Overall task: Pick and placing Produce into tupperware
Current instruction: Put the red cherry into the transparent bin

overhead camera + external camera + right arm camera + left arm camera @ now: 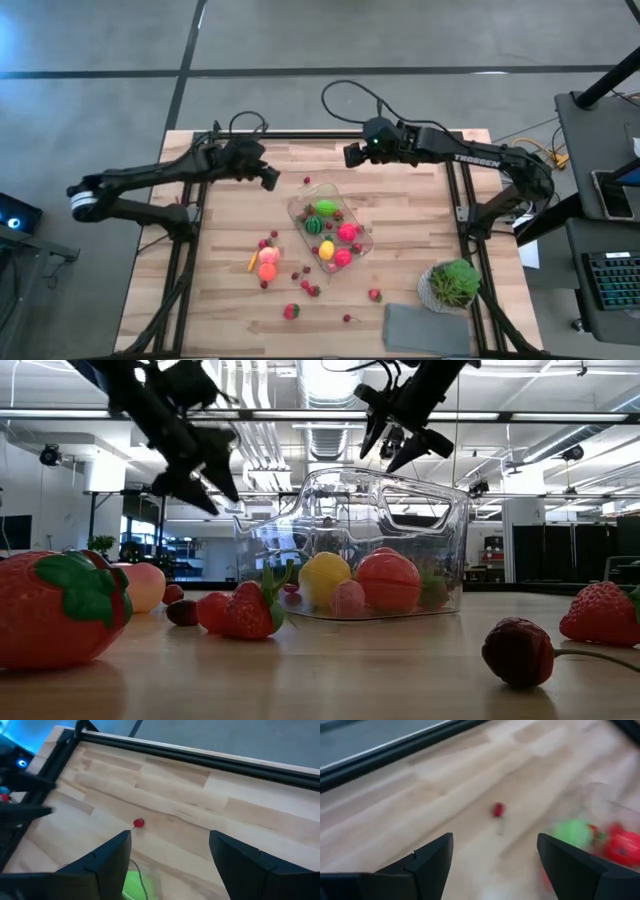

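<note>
The clear tupperware tub [331,226] stands mid-table with several toy fruits inside: a green one [327,208], pink and red ones [347,233], a yellow one [326,249]. More produce lies loose on the wood near it: an orange and peach piece [267,263], strawberries [291,311], small red berries. One red cherry [307,180] lies alone beyond the tub's far end; it shows in the left wrist view [498,809] and the right wrist view [138,823]. My left gripper [270,178] hovers open left of that cherry. My right gripper [351,155] hovers open, above and to the cherry's far right. Both are empty.
A potted leafy green plant [456,282] stands near the right front corner, with a flat grey cloth [425,330] at the near edge beside it. Black frame rails run along the table's far edge [330,135] and its sides. Bare wood lies between the grippers and the far edge.
</note>
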{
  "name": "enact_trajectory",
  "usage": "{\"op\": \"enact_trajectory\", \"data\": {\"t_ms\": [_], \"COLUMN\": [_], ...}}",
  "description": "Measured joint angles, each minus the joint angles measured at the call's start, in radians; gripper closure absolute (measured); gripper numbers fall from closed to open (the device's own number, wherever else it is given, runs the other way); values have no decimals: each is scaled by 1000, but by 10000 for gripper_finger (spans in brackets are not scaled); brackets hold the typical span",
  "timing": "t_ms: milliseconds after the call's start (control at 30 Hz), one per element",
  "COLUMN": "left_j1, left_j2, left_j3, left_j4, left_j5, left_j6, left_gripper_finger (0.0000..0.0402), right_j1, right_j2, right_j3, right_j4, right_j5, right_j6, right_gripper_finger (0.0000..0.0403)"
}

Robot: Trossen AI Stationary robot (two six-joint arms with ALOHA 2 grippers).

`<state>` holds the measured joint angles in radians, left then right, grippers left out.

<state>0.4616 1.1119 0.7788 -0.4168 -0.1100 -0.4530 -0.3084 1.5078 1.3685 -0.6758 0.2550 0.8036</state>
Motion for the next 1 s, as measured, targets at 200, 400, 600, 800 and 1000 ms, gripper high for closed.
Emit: {"op": "enact_trajectory", "data": {"t_ms": [200,400,600,800,1000], "left_j1": [167,226,222,206,192], "left_j2": [194,413,545,629,677], "left_j3": [9,90,216,358,425], "left_j4": [127,222,208,63,-30], "left_j5": [377,461,457,390,344], "left_j6": [14,-108,-75,-100,-92], "left_gripper_finger": [127,127,127,127,127], "right_j1": [0,-16,-24,-26,-26], "right_j2": [-6,-16,-40,-64,-73], "right_j3": [0,0,0,0,0], "right_j4": [-8,-72,-252,-364,-419], "right_j5": [0,-2,-1,8,8], "right_j6": [-10,-53,-56,-55,-41], "right_gripper_finger": [143,145,145,152,154]}}
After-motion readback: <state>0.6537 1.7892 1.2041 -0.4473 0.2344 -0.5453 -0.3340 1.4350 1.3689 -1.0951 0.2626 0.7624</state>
